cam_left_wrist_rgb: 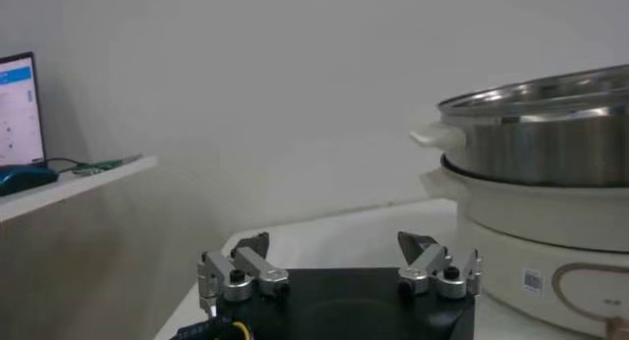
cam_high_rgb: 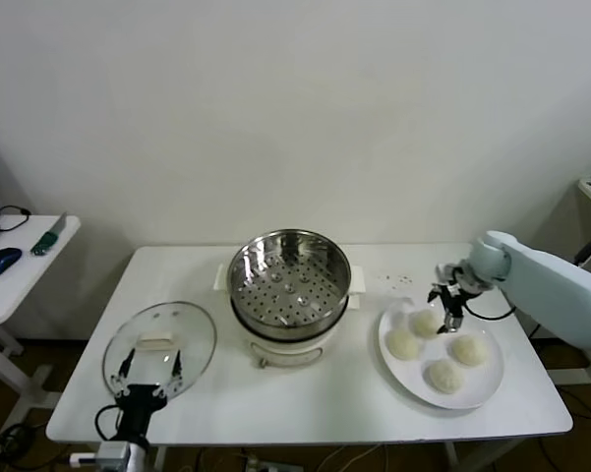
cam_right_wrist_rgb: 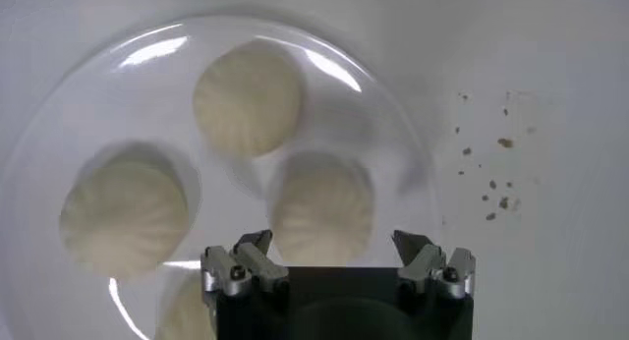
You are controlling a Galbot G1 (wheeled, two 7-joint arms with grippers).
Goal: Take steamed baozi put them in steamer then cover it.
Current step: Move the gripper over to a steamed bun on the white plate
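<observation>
My right end effector (cam_high_rgb: pixel 449 307) hangs over the far edge of the white plate (cam_high_rgb: pixel 482 393) on the right side of the worktop (cam_high_rgb: pixel 305 398), fingers spread wide and holding nothing. From my right wrist I look straight down on the steamed baozi (cam_right_wrist_rgb: pixel 320 205), four of them on the plate, with the nearest one just below my open fingers (cam_right_wrist_rgb: pixel 254 258). The steamer (cam_high_rgb: pixel 289 280) stands at the middle of the worktop, its perforated basket uncovered. The cover (cam_high_rgb: pixel 160 347) lies flat on the worktop to the steamer's left. My left end effector (cam_high_rgb: pixel 149 379) waits low at the near left edge by the cover, also fully open and holding nothing.
</observation>
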